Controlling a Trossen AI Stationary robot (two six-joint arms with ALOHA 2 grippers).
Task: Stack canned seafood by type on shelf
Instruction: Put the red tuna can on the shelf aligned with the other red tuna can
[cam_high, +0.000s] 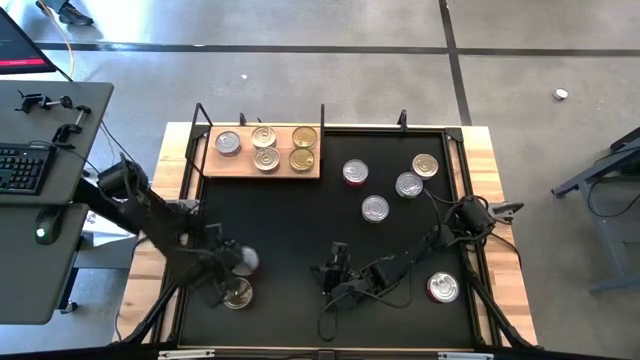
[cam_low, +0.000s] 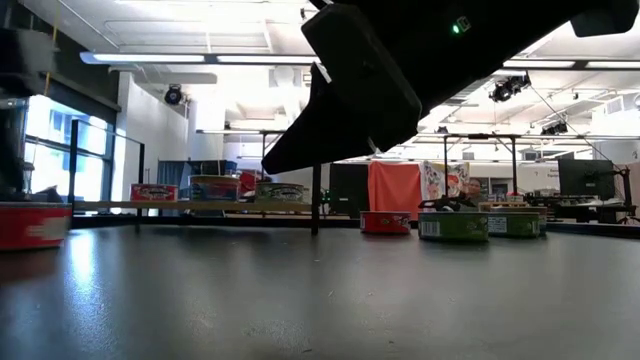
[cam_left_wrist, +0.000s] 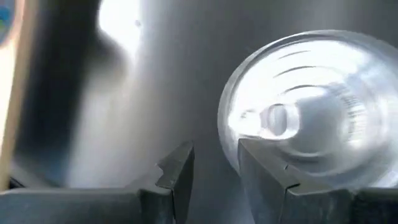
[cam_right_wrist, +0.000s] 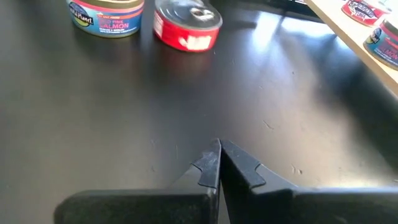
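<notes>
The light-brown shelf (cam_high: 262, 165) lies at the mat's far left and carries several tins, silver (cam_high: 228, 143) and gold (cam_high: 303, 137). More tins stand on the mat: a red-sided one (cam_high: 355, 172), a gold one (cam_high: 425, 165), two silver ones (cam_high: 408, 185) (cam_high: 375, 208), and a red one (cam_high: 443, 288) near the right. My left gripper (cam_high: 230, 277) (cam_left_wrist: 211, 168) is narrowly open at the near left, between a silver-lidded tin (cam_high: 246, 261) and a gold tin (cam_high: 238, 294). A shiny lid (cam_left_wrist: 305, 106) shows just outside one finger. My right gripper (cam_high: 335, 270) (cam_right_wrist: 219, 158) is shut, low over bare mat. My left gripper has nothing between its fingers. The outer side of one finger (cam_left_wrist: 261, 168) stands at the rim (cam_left_wrist: 233, 149) of the shiny-lidded tin, which sits flat on the mat. Whether they touch, I cannot tell.
The black mat (cam_high: 300, 230) is bare in the middle. A black frame (cam_high: 200, 120) rises around the shelf. The right wrist view shows a salmon tin (cam_right_wrist: 106, 15), a red tin (cam_right_wrist: 186, 28) and the shelf edge (cam_right_wrist: 348, 31). A desk with a keyboard (cam_high: 25, 165) stands to the left.
</notes>
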